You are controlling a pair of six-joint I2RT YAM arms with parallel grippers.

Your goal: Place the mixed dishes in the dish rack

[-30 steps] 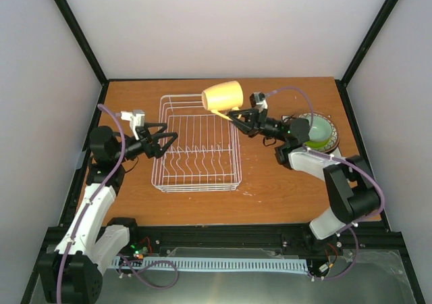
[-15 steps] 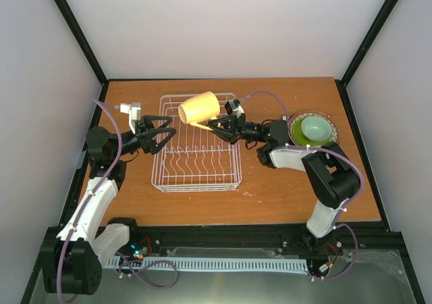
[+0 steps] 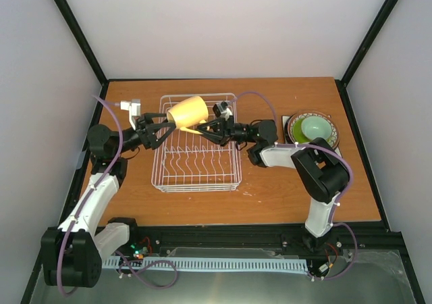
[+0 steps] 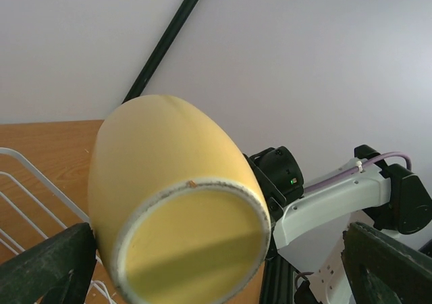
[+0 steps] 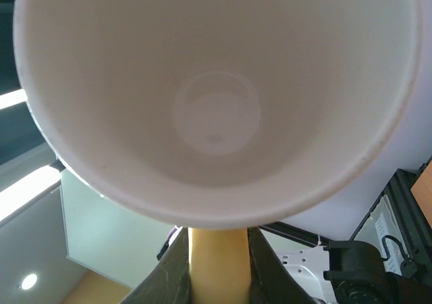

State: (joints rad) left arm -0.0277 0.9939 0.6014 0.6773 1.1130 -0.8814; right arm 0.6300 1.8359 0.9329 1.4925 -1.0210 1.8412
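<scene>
The wooden table is seen from above, with the dish rack set on its left-centre part, a rectangular white wire basket with rows of upright prongs. Near the right edge of the table, well apart from the rack, a stack of plates is found, and the pale mint bowl is seated upright on top of it. The individual plates beneath the bowl can be told apart from this view.

The yellow cup is held in the air over the far part of the rack, tipped onto its side with its mouth turned toward the right arm. It is not resting on the wires. The right gripper is clenched on the cup's handle, which is seen pinched between the dark fingers in the right wrist view. The left gripper is spread wide, and in the left wrist view the cup is framed between its two jaws; whether either jaw touches the cup cannot be told.

The cup is shown as smooth and rounded, with a yellow outside, a pale thick rim and a plain inside with a faint ring at the bottom.
</scene>
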